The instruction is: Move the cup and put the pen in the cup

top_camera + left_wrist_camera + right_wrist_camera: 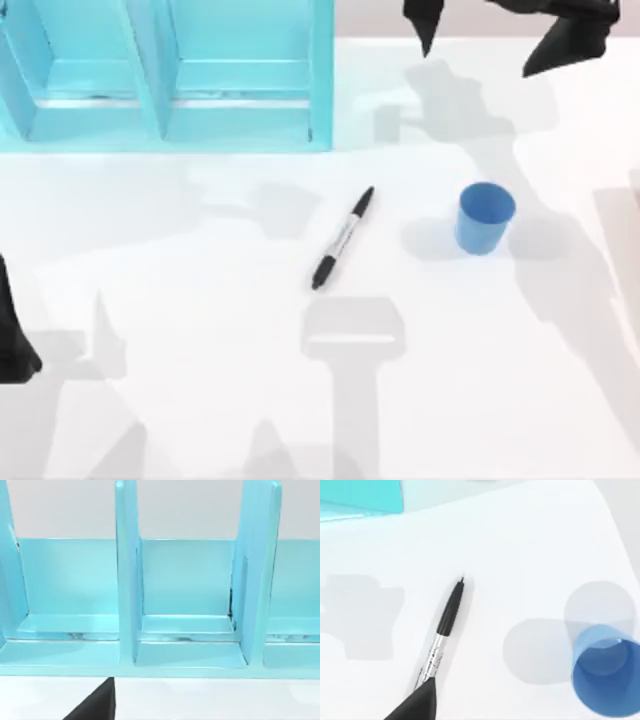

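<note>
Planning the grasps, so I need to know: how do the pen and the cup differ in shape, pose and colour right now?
The pen is long and slim; the cup is short and round, tapering toward its base. The pen lies flat and diagonal on the table; the cup stands upright, mouth open upward. The pen is black at both ends with a grey-white printed barrel; the cup is plain blue. Both rest untouched on the table, apart from each other, the cup to the pen's right in the top view.
</note>
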Robot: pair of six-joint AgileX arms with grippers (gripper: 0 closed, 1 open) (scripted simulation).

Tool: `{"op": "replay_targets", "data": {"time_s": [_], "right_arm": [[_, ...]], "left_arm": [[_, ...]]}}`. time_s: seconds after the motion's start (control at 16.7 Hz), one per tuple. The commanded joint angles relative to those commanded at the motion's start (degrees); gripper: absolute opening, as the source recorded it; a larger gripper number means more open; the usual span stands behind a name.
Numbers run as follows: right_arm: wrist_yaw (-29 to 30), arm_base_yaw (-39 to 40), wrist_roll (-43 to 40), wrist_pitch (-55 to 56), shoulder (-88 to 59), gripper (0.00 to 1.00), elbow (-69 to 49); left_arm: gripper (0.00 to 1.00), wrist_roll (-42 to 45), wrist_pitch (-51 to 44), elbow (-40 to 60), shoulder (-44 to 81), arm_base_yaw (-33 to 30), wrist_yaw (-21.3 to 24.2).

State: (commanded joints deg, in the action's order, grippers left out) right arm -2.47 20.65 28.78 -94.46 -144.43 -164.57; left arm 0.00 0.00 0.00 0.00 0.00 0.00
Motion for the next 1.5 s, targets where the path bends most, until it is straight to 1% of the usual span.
{"op": "replay_targets", "data": {"time_s": [0.42,0.54,0.66,0.78,1.14,1.5], "right_arm": [[-2.76,8.33,22.11,19.73,5.52,1.0,32.2],[-3.18,10.35,27.3,24.58,6.97,1.0,38.28],[-3.41,11.8,30.75,27.93,7.98,1.0,41.94],[-3.5,12.34,31.94,29.15,8.35,1.0,43.18],[-3.46,12.18,31.89,29.86,7.64,1.0,43.35],[-3.27,13.18,32.82,39.39,1.99,1.0,46.97]], "left_arm": [[1.0,0.0,0.0,0.0,0.0,0.0,0.0],[1.0,0.0,0.0,0.0,0.0,0.0,0.0],[1.0,0.0,0.0,0.0,0.0,0.0,0.0],[1.0,0.0,0.0,0.0,0.0,0.0,0.0],[1.0,0.0,0.0,0.0,0.0,0.0,0.0],[1.0,0.0,0.0,0.0,0.0,0.0,0.0]]}}
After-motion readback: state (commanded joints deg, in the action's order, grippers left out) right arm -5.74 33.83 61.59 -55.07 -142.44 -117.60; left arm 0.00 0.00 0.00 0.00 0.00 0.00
